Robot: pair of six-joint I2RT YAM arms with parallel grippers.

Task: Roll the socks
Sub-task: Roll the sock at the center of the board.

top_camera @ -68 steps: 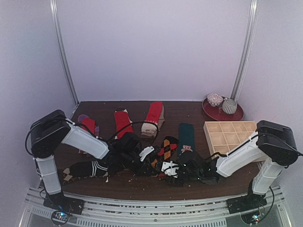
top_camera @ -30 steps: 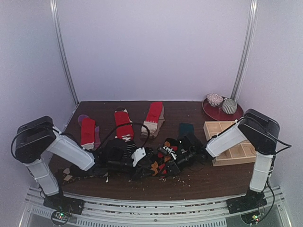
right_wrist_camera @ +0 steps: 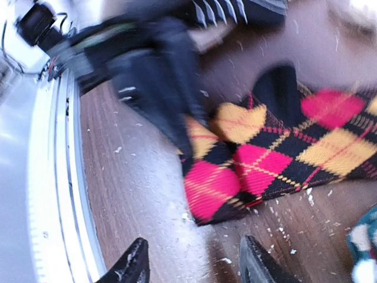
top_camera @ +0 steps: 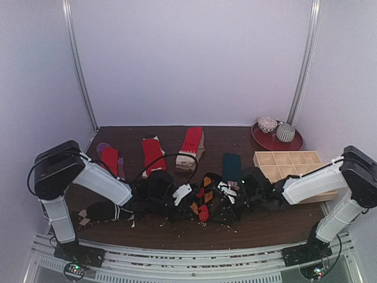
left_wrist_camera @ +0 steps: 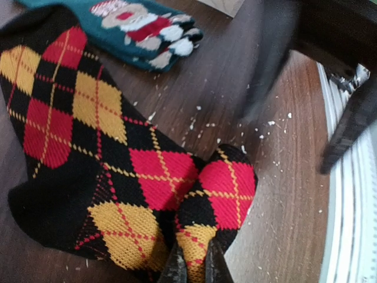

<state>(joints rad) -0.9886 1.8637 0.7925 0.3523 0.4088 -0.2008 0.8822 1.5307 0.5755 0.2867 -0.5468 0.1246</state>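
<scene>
This looks like a robotics laboratory test cell, not a home. A dark wooden table (top_camera: 177,233) stands inside plain white panels (top_camera: 188,59), which rise behind it and at both its sides, with metal posts (top_camera: 79,71) at its far corners. An aluminium rail (top_camera: 188,252) runs along its near edge, and a left arm (top_camera: 97,177) and a right arm (top_camera: 309,187) are bolted there.

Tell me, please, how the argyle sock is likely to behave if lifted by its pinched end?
Probably floppy: the argyle sock folds softly where the left gripper pinches it, so the rest would likely sag. It looks light, a thin knit lying flat. Pushed, it would probably bunch up rather than slide on the wooden table.
</scene>
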